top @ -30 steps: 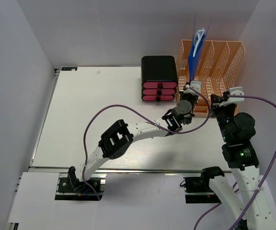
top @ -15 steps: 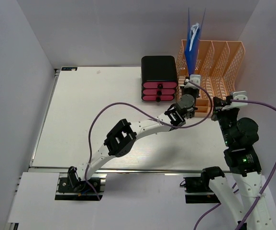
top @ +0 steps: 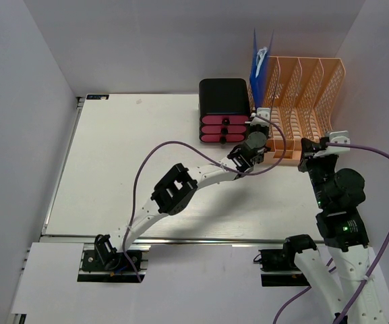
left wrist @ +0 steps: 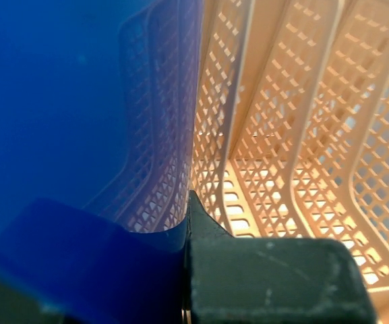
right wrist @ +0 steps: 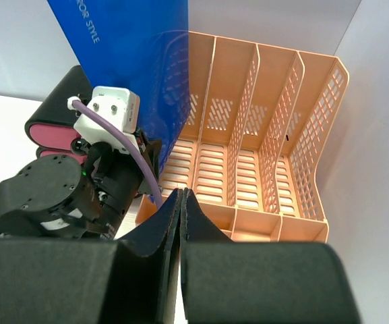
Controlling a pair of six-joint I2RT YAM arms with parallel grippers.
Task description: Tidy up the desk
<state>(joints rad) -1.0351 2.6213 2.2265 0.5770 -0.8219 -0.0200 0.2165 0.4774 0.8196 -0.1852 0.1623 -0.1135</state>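
Note:
The white desk point(top: 140, 155) fills the top view. My left gripper point(top: 260, 123) is shut on an upright blue folder point(top: 256, 61) at the left end of the peach lattice file rack point(top: 309, 88). In the left wrist view the folder point(left wrist: 66, 115) fills the left side, pinched against my finger point(left wrist: 201, 223), with the rack point(left wrist: 295, 135) to its right. My right gripper point(top: 319, 145) is shut and empty in front of the rack. The right wrist view shows its tips point(right wrist: 181, 199) together, the folder point(right wrist: 133, 61) and the rack point(right wrist: 261, 135).
A black drawer unit with pink drawers point(top: 224, 111) stands just left of the rack, close to the left arm's wrist. White walls enclose the desk on the left, back and right. A metal rail point(top: 181, 237) runs along the near edge.
My left gripper has carried the blue folder leftward, from over the rack's left slots to its left end beside the drawer unit. My right gripper pulled back slightly.

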